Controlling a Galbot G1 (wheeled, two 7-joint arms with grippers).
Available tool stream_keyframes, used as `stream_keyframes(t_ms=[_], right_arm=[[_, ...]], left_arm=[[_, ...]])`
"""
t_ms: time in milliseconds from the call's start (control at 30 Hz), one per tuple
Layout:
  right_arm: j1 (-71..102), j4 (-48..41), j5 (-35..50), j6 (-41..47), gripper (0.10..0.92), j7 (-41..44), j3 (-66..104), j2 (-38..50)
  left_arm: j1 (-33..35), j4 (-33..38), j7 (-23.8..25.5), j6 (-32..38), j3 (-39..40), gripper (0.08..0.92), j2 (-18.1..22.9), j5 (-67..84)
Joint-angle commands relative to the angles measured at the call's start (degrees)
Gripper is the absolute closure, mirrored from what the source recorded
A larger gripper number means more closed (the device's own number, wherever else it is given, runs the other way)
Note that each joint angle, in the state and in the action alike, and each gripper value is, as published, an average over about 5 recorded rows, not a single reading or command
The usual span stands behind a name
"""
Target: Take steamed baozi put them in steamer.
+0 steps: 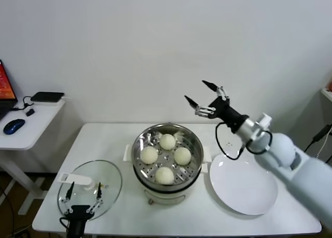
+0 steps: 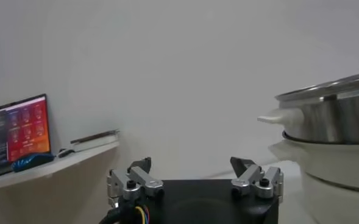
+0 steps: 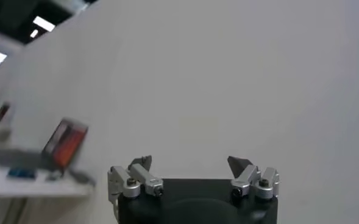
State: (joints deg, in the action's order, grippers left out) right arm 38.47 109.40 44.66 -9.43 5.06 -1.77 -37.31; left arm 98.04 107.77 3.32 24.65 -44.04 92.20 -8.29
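1. Currently the right gripper [image 1: 201,98] hangs in the air above and behind the steamer's right rim, jaws spread wide, holding nothing, touching nothing. Its wrist view shows mostly wall past the tips.
2. Left gripper [image 1: 83,195] is parked low at the counter's front left edge, over the near side of the glass lid [image 1: 89,189]. Jaws spread, empty.
3. Steamer [image 1: 193,171] sits mid-counter, uncovered. All four steamed baozi [image 1: 165,158] are on the perforated tray: one at the back, one left, one right, one front. They sit close together, mostly not touching the wall.
4. White plate [image 1: 243,183] lies flat just right of the steamer, bare, partly under the right arm. Its rim is very near the steamer's right handle.
5. Glass lid lies flat at the left front, close to the counter edge, apart from the steamer.
6. Open room: the counter [image 1: 104,139] is bare behind the steamer; a narrow strip in front of it runs to the front edge.
7. Side table [image 1: 31,124] on the far left, well apart, carries a blue mouse [image 1: 13,126], a dark flat box [image 1: 46,97] and a laptop screen [image 1: 5,85].
8. Nothing stands between the right gripper and the steamer mouth.
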Motion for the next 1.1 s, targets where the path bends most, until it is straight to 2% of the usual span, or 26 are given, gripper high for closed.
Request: stream_keyframes(t_ms=[33,367,667,1100], right_arm=[[65.6,-2.2,-9.3,-21.0,0.203,5.7,34.3,-22.0],[72.2,-2.9,-10.3,-26.3,0.203,6.0,32.0,-26.0],[72.1,-2.0,-13.3,-23.8,0.203,-1.7,31.7,-29.1],[70.5,-2.4,-14.5,-22.0,0.203,-2.9,31.2,-29.3]], left_arm=[[0.2,-0.7,-0.1,0.4,0.0,0.177,2.8,-0.2],[0.5,-0.6,-0.2,0.7,0.1,0.177,2.8,-0.1],[0.8,-0.1,-0.3,0.8,0.2,0.177,2.8,-0.1],[1.1,-0.2,-0.1,1.0,0.4,0.177,2.8,-0.5]])
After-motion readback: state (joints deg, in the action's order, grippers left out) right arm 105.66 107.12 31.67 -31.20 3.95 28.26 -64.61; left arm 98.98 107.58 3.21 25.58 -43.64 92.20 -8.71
